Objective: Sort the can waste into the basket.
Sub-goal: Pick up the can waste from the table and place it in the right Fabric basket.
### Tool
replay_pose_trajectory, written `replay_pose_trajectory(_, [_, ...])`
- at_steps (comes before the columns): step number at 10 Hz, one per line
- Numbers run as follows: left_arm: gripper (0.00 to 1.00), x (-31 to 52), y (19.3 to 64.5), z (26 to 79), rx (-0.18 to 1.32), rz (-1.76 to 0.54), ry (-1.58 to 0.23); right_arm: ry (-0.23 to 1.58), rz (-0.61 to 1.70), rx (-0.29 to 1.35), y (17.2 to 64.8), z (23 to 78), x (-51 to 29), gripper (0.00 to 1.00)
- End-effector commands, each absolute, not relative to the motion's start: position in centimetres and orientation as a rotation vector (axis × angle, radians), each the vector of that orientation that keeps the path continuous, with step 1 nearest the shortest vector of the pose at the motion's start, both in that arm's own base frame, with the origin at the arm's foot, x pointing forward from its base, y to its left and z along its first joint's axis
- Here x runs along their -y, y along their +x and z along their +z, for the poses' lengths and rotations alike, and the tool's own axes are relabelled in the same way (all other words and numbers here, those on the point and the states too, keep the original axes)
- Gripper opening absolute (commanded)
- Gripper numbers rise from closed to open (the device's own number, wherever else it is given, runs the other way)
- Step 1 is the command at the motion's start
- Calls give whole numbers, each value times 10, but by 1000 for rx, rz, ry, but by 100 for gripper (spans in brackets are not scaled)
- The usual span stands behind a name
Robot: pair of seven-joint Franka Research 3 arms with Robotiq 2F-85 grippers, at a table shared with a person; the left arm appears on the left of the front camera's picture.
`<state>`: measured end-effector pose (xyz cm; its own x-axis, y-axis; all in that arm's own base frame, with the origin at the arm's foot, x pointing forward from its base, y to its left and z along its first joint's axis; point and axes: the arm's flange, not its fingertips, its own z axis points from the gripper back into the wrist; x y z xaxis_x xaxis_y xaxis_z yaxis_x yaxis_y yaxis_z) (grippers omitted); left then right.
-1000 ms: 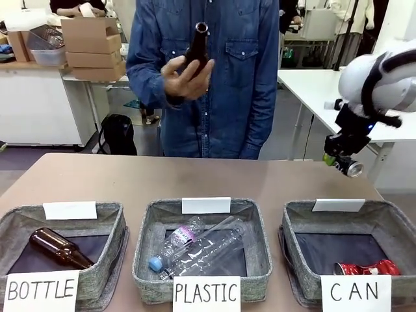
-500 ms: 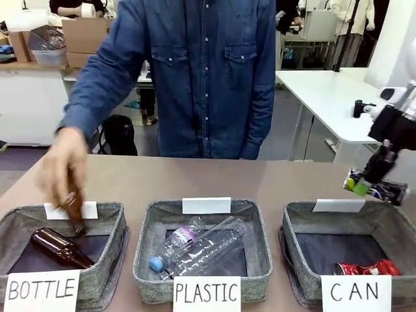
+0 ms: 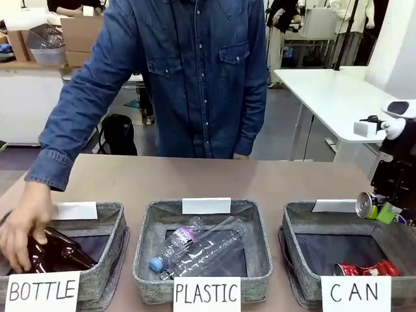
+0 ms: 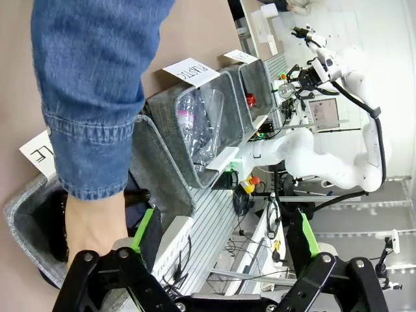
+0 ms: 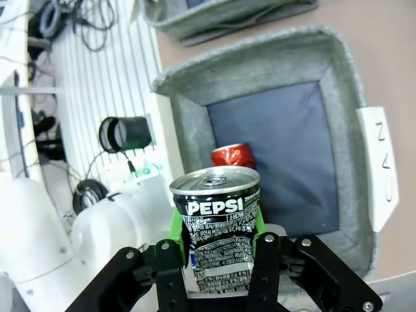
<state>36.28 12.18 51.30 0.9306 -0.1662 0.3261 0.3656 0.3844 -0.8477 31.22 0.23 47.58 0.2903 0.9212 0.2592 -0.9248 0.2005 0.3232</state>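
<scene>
My right gripper (image 3: 385, 210) is shut on the black can (image 3: 368, 205), which lies on its side with a silver end facing left, just above the right rear rim of the CAN basket (image 3: 290, 235). In the right wrist view the black can (image 5: 218, 229) sits between the green pads, above the basket (image 5: 260, 73). The red crushed can (image 3: 368, 268) lies in the basket's front right corner and also appears as the red can (image 5: 232, 156) past the held one. My left gripper (image 4: 224, 237) stands open with nothing between its fingers, close to the person's hand.
The person's hand (image 3: 23, 227) reaches into the BOTTLE basket (image 3: 109, 260), onto brown bottles (image 3: 62, 251). The PLASTIC basket (image 3: 144, 260) in the middle holds clear bottles (image 3: 201, 246). Bare table stretches behind the baskets.
My right gripper has carried the black can up and toward me, to just over the CAN basket's rim. The person has lowered a brown bottle into the BOTTLE basket.
</scene>
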Motion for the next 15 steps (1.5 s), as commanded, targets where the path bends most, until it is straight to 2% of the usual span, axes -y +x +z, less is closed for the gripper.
replay_pose_trajectory(1, [100, -121, 360, 514, 195, -338, -1121, 442, 1307, 18, 321, 479, 6, 0])
replay_pose_trajectory(2, [100, -121, 360, 514, 195, -338, -1121, 446, 1304, 18, 322, 479, 5, 0])
replay_pose_trajectory(3, [100, -121, 360, 514, 195, -338, -1121, 448, 1317, 35, 322, 478, 6, 100])
replay_pose_trajectory(10, [100, -121, 360, 514, 195, -338, -1121, 461, 1295, 39, 328, 480, 4, 100])
replay_pose_trajectory(12, [100, -121, 360, 514, 195, -338, -1121, 526, 1268, 57, 329, 482, 4, 100])
replay_pose_trajectory(13, [100, -121, 360, 514, 195, -338, -1121, 634, 1199, 89, 332, 488, 4, 100])
replay_pose_trajectory(14, [100, -121, 360, 514, 195, -338, -1121, 942, 759, 184, 338, 507, 0, 100])
replay_pose_trajectory(15, [100, -121, 360, 514, 195, -338, -1121, 1231, 479, 208, 347, 524, 6, 100])
